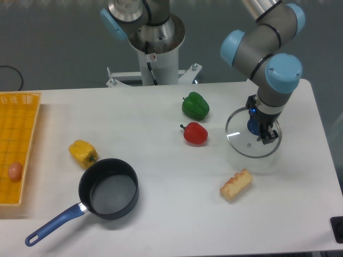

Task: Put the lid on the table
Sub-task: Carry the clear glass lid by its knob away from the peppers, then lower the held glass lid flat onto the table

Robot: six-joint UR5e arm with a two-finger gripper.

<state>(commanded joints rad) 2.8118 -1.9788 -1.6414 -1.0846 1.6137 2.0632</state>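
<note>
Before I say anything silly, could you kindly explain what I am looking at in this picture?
This is one view from a fixed camera looking down at a white table. The grey and blue machine is a robot arm; its gripper grasps the dark blue knob of a clear glass lid, which it is to set on the table. Also there: a black saucepan, green, red and yellow peppers, a piece of bread, and a yellow tray holding an egg.

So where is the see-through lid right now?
The lid is on the right side of the table, held by the gripper at its blue knob. It sits right of the red pepper and above the bread piece.
</note>
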